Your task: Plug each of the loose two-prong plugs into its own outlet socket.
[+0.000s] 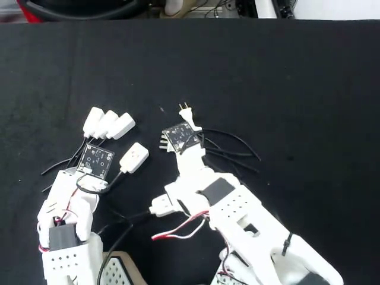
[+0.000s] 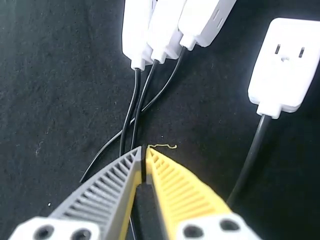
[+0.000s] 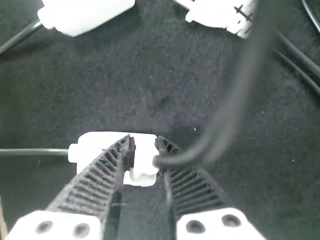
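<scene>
- High view gives you a black bench (image 1: 309, 89) whose far edge runs straight across the top of the picture. The far half and the whole right side lie open.
- Your left arm (image 1: 68, 214) sits at the near left and your right arm (image 1: 237, 214) beside it toward the middle. The things crowd the strip just ahead of them.
- Three outlet sockets (image 1: 108, 123) lie fanned and touching ahead of the left arm. A fourth socket (image 1: 134, 157) lies apart from them, between the two arms, slots up.
- A loose plug (image 1: 186, 111) lies just beyond the right arm's tip, prongs toward the far edge, with bare bench on its far side.
- Thin black wires (image 1: 234, 148) trail out on the right arm's outer side.
- Your left pincer (image 2: 144, 152) is pressed together, tips low over the socket cables (image 2: 134, 100). One thin cable runs right at the tips, and you cannot tell whether it is nipped.
- Your right pincer (image 3: 144, 142) pinches a white plug (image 3: 97, 147) at one end of an outlet socket, with the socket's cable leaving from the other end. A thicker black cable (image 3: 235, 95) loops across and touches one finger.
</scene>
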Controlling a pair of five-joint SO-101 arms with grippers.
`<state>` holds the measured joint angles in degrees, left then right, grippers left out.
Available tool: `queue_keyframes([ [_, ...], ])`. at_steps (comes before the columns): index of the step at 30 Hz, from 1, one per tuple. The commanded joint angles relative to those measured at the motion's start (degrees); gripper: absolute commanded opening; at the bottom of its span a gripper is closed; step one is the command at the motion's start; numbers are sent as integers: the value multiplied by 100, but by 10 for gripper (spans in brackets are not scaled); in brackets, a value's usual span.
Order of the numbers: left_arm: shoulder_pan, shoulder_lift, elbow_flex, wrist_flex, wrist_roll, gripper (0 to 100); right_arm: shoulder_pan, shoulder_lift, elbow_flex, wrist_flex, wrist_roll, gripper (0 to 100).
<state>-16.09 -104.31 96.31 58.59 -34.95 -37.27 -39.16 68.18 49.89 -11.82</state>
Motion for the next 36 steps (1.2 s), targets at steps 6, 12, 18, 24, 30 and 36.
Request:
queue_keyframes([
  [6, -40, -9, 92, -18, -18, 33, -123, -2527, 1341, 484, 97, 15],
  [12, -40, -9, 92, -18, -18, 33, -545, -4215, 2281, 448, 316, 16],
  [18, -40, -9, 92, -18, -18, 33, -501, -5420, 2897, 677, 659, 16],
  [24, -40, -9, 92, -18, -18, 33, -501, -5815, 2879, 1011, 651, 14],
  [30, -40, -9, 92, -18, -18, 33, -501, -5851, 2879, 1196, 651, 15],
  [36, -40, -9, 92, -18, -18, 33, -510, -5859, 2862, 1240, 668, 16],
])
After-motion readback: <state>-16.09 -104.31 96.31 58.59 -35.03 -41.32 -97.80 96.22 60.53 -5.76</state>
